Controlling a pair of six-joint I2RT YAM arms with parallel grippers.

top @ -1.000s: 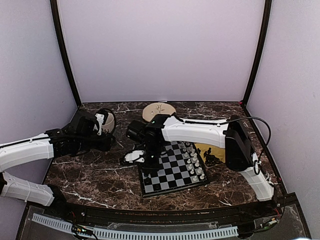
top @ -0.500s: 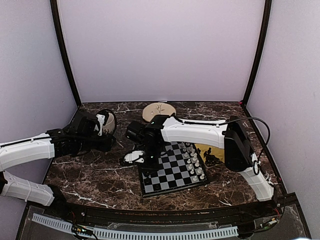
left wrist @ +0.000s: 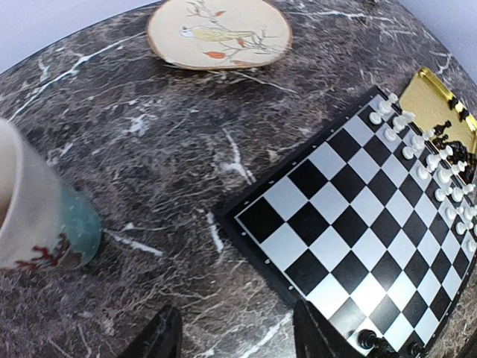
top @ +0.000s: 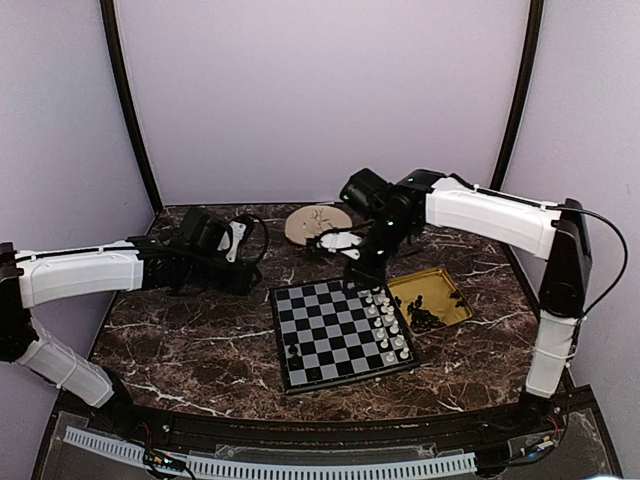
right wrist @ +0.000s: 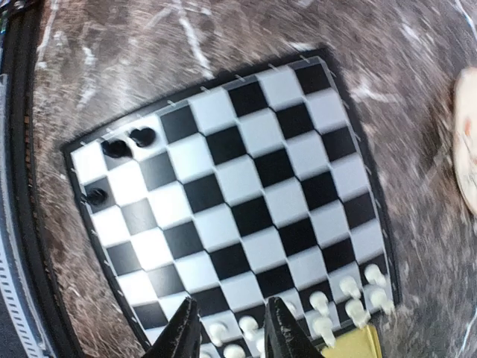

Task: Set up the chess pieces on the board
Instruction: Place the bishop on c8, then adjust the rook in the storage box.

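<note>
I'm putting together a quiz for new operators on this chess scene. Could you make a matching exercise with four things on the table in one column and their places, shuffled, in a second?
Things:
1 white pieces
2 yellow tray
3 round bird plaque
4 cup

Places:
A behind the board, at the far side
B two rows along the board's right edge
C left of the board, by the left hand
D right of the board

Pairs: 1-B, 2-D, 3-A, 4-C
</note>
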